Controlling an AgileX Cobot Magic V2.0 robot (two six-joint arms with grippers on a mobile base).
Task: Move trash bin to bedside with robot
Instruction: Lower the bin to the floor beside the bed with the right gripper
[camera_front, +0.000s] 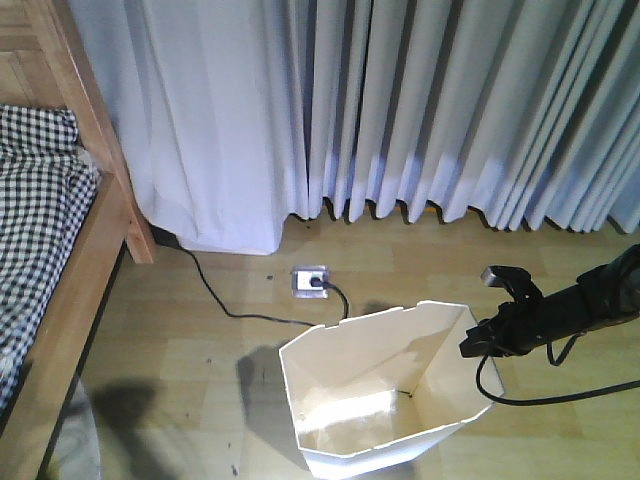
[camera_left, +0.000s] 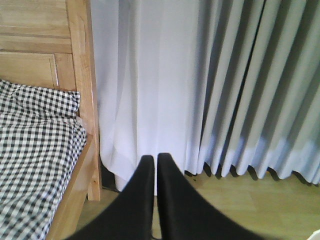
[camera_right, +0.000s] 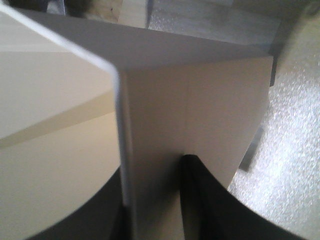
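Observation:
The white faceted trash bin (camera_front: 375, 395) is held up above the wooden floor at lower centre, its cream inside showing. My right gripper (camera_front: 472, 345), on a thin black arm coming in from the right, is shut on the bin's right rim wall. In the right wrist view one finger (camera_right: 200, 200) lies outside the bin wall (camera_right: 200, 100) and the other inside. The bed (camera_front: 60, 230), with a light-brown wooden frame and black-and-white checked bedding, stands at the left. My left gripper (camera_left: 156, 159) is shut and empty, held in the air and facing the bed post (camera_left: 82, 75) and the curtain.
Long pale curtains (camera_front: 400, 100) hang along the back wall. A floor socket (camera_front: 309, 282) with a black cable (camera_front: 215, 295) lies on the floor just behind the bin. A grey rug edge (camera_front: 75, 445) shows at lower left.

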